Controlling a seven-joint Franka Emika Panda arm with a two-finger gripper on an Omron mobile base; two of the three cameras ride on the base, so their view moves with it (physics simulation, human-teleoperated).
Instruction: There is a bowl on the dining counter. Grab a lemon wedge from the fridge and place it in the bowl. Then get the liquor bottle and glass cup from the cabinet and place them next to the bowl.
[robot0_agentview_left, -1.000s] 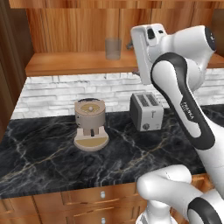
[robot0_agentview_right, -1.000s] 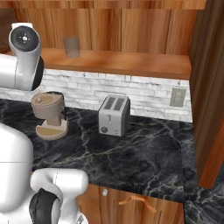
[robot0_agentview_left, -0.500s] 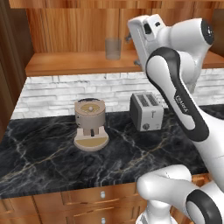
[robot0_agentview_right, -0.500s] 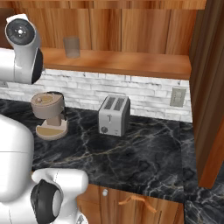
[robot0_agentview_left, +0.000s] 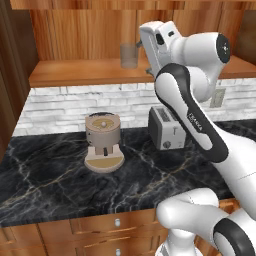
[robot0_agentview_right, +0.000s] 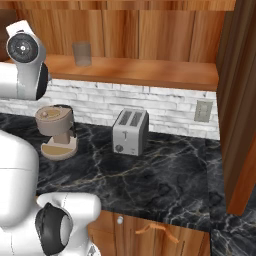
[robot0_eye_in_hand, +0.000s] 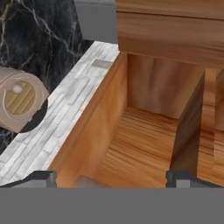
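The glass cup (robot0_agentview_left: 129, 55) stands upright on the wooden shelf (robot0_agentview_left: 75, 74) above the counter (robot0_agentview_left: 60, 185), just beside the raised white hand. The gripper (robot0_eye_in_hand: 111, 177) is spread wide with nothing between its fingertips (robot0_eye_in_hand: 41, 177), facing into the wooden cabinet interior. The arm carries small lettering, too blurred to read. A toaster (robot0_agentview_right: 131, 132) and coffee machine (robot0_agentview_left: 103, 142) sit near the counter's back edge.

Black marble worktop (robot0_agentview_left: 60, 185) carries tan coffee machine (robot0_agentview_left: 103, 141) at left, grey toaster (robot0_agentview_left: 166, 129) at right. Wooden shelf (robot0_agentview_right: 145, 72) above holds glass cup (robot0_agentview_right: 82, 53).
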